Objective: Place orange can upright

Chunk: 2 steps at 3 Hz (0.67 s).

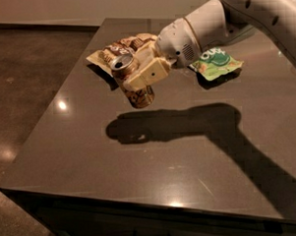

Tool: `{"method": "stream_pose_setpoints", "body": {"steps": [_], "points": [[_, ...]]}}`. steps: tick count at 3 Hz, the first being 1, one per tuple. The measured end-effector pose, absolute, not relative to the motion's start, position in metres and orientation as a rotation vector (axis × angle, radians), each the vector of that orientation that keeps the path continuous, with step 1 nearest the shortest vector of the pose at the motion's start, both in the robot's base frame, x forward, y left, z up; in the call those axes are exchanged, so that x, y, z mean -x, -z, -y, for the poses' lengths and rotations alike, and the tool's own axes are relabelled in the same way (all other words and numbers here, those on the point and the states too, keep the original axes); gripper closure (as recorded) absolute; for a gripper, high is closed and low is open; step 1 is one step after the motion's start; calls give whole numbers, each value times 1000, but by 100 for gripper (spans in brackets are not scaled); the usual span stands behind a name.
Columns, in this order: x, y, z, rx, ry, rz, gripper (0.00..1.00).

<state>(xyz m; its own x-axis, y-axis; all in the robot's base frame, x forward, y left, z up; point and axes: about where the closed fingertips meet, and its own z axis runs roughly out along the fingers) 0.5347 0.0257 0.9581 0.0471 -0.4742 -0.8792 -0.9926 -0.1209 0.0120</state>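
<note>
The orange can (137,88) has an orange-brown patterned label and a silver top with a pull tab. It is held in the air above the dark table (90,157), tilted, with its top up and to the left. My gripper (141,73) is shut on the can's middle, its cream fingers (147,74) across the label. The white arm reaches in from the upper right. The can's shadow lies on the table below and in front of it.
A brown snack bag (125,47) lies on the table just behind the can. A green snack bag (217,63) lies to the right, partly under the arm. The table's left edge and front edge drop to the floor.
</note>
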Motion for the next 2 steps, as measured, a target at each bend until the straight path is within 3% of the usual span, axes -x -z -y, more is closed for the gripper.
{"method": "stream_pose_setpoints", "body": {"steps": [2], "points": [[-554,-949,-23,1403,-1067,-1530,100]]}}
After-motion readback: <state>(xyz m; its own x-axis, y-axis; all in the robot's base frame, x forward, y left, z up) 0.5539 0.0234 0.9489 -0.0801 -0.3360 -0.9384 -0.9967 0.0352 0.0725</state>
